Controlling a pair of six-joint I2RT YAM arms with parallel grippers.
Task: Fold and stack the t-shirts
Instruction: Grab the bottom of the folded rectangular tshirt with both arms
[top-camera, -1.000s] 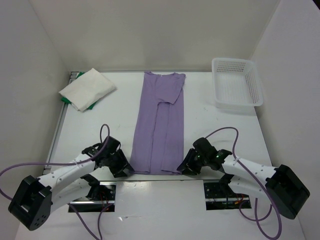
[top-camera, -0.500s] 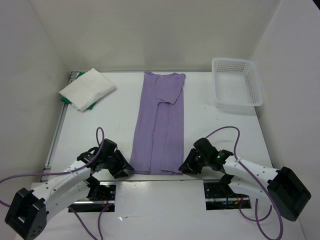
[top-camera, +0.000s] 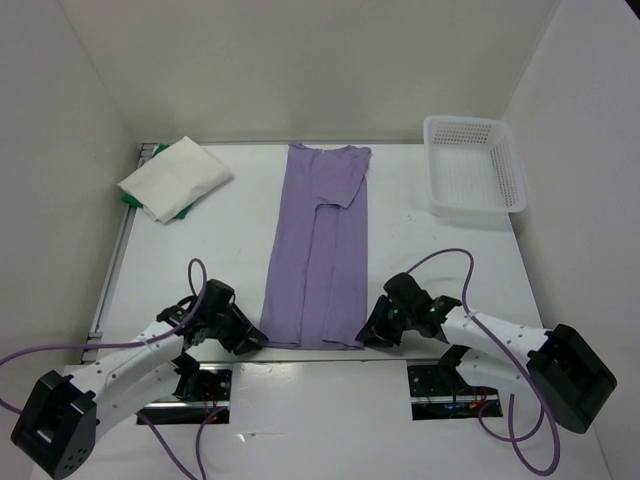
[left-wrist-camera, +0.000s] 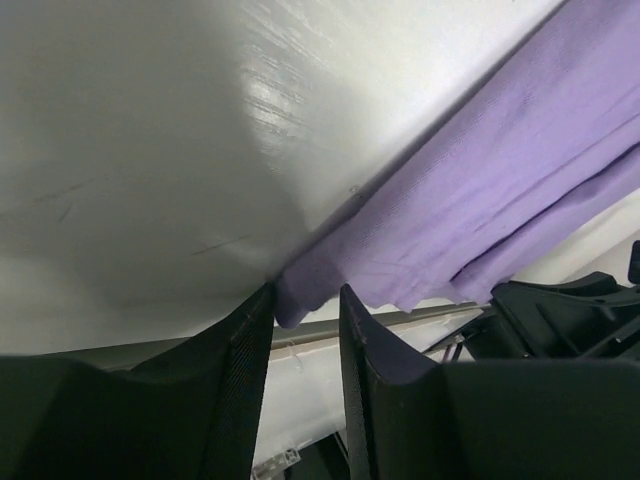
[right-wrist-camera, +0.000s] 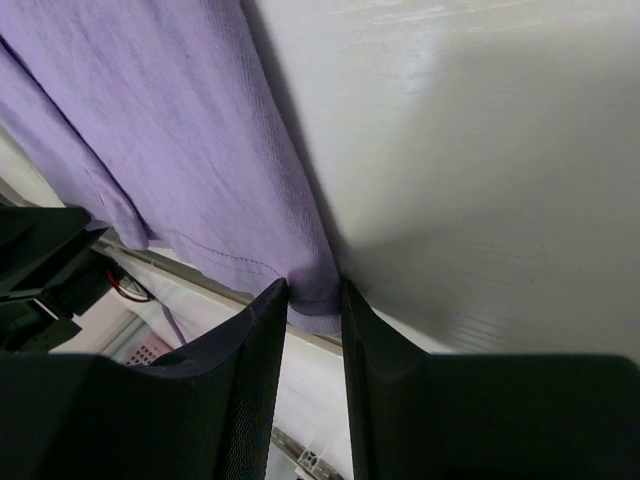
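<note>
White basket (top-camera: 475, 167) far right, folded white/green tees (top-camera: 173, 179) far left.

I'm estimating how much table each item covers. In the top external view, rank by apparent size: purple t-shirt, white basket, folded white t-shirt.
1. purple t-shirt, the largest.
2. white basket.
3. folded white t-shirt, clearly smaller than the basket in footprint.

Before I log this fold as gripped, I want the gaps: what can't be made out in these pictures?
- Green t-shirt: top view shows only slivers; the folded white t-shirt lies over it.
- Purple t-shirt near corners: top view, the left tool and right tool hide them.
- Wrist views: corner sits between fingers; whether pinched is unclear.
</note>
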